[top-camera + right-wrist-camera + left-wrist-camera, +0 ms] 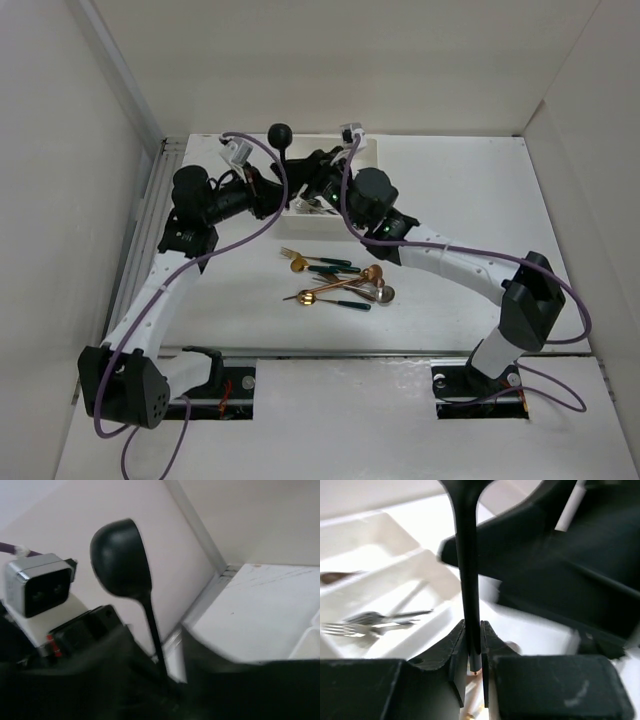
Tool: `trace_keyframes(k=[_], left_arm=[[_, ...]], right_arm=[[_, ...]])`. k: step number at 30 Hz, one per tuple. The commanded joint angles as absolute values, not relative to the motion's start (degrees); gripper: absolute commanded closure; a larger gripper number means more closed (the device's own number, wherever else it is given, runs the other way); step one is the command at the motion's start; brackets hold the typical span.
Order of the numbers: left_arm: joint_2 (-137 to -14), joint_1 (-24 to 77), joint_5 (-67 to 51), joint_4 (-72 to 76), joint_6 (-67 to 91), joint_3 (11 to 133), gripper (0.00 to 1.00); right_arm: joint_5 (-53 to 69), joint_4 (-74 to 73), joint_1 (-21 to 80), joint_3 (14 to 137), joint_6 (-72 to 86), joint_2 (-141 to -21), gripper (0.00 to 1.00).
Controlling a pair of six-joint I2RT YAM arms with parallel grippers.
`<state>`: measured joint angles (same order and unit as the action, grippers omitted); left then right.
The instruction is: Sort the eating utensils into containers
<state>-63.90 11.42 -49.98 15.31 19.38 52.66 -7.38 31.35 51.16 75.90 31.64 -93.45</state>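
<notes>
The left gripper (474, 647) pinches the black spoon (121, 555), bowl above its jaws, the right gripper (166, 680) I cannot call spread or pressed, seemingly a handover, next a carry to the tray (395, 555) beyond them.

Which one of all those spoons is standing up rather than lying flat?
The black spoon, bowl upward, its handle pinched in the left gripper; the loose utensils lie flat on the table.
</notes>
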Motion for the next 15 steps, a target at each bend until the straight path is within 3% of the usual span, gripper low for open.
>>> trace_keyframes(k=[1, 3, 11, 15], left_arm=[[-67.7, 10.8, -38.0, 15.2, 8.7, 58.8, 1.00], [-70.8, 10.8, -34.6, 14.4, 1.9, 63.0, 1.00], [-94.0, 13.0, -25.2, 8.3, -24.0, 82.9, 1.00], [-102.6, 13.6, -26.6, 9.4, -24.8, 90.1, 1.00]], right_arm=[[-4.3, 32.0, 47.7, 75.5, 32.5, -92.8, 0.21], [-5.2, 29.1, 46.0, 75.5, 32.5, -92.3, 0.01], [-16.9, 19.8, 38.6, 68.7, 27.4, -84.0, 0.01], [-20.2, 17.7, 34.2, 63.5, 25.6, -79.5, 0.01]])
